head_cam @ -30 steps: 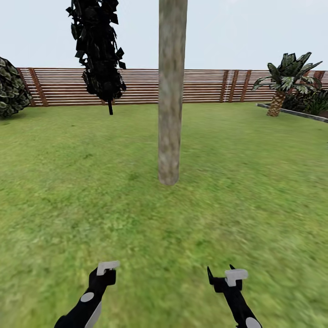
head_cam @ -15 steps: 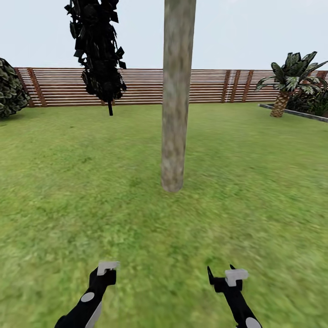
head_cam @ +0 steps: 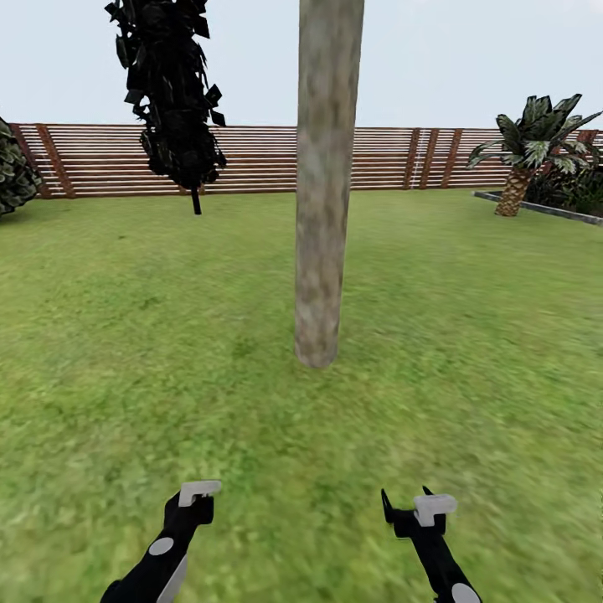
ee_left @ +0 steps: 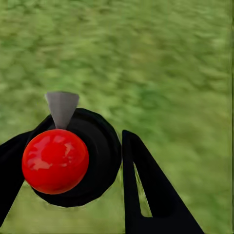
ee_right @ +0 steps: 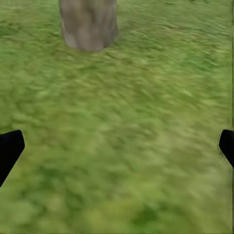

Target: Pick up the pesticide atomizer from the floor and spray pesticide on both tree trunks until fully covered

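Green lawn [head_cam: 126,352] spreads out under the robot. Nearest, the left gripper [ee_left: 92,161] is clamped on the pesticide atomizer [ee_left: 73,156], a black body with a glossy red ball and a pale grey nozzle, held low over the grass. Beside it the right gripper [head_cam: 410,507] hangs spread wide, holding nothing. Ahead, mid-lawn, stands the thick mottled tree trunk [head_cam: 327,184]. Farther back rise a black tree [head_cam: 167,92], a palm [head_cam: 528,146] and the slatted fence [head_cam: 251,159].

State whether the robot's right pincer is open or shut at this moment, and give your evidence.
Open. In the right wrist view its two black fingertips sit at opposite edges, with only grass between them.
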Controlling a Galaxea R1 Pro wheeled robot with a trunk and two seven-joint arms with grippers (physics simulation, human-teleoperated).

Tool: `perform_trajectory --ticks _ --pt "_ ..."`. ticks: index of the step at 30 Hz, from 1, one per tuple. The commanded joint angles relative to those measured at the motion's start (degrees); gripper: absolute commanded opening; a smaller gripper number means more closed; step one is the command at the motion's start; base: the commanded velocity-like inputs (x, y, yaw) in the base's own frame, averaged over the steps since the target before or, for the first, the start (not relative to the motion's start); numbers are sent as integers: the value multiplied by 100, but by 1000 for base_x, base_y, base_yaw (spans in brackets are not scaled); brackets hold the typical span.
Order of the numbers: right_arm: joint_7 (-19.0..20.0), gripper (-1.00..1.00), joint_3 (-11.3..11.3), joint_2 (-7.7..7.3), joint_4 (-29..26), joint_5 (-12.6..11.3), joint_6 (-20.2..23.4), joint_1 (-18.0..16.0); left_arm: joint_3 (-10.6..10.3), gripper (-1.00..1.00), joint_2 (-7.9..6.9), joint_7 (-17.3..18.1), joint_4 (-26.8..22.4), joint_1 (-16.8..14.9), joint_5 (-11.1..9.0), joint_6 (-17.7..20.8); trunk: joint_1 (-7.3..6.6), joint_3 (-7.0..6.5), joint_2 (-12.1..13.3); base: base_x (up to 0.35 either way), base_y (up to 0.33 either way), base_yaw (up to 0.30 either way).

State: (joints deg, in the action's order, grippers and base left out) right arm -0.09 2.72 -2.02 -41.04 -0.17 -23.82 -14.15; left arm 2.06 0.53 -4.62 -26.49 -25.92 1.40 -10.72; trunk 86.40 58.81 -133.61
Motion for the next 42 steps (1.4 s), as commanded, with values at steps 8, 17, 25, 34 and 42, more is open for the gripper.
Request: perform_trajectory --ticks 8,17,25,34,42 --pt "0 100 0 0 0 0 0 0 11 -100 0 -2 -1 0 0 0 0 0 0 340 80 -286" --pt "14 100 5 0 -9 0 1 0 12 -100 0 4 0 0 1 0 0 0 0 340 102 -49" --pt "13 100 9 0 -12 0 0 0 2 -100 0 5 1 0 2 0 0 0 0 340 98 0" --pt "26 100 9 0 -9 0 3 0 -4 -100 0 11 3 0 16 0 0 0 0 340 17 0" --pt "26 100 9 3 -9 0 0 0 -4 -100 0 7 3 0 25 0 0 0 0 275 -85 0"
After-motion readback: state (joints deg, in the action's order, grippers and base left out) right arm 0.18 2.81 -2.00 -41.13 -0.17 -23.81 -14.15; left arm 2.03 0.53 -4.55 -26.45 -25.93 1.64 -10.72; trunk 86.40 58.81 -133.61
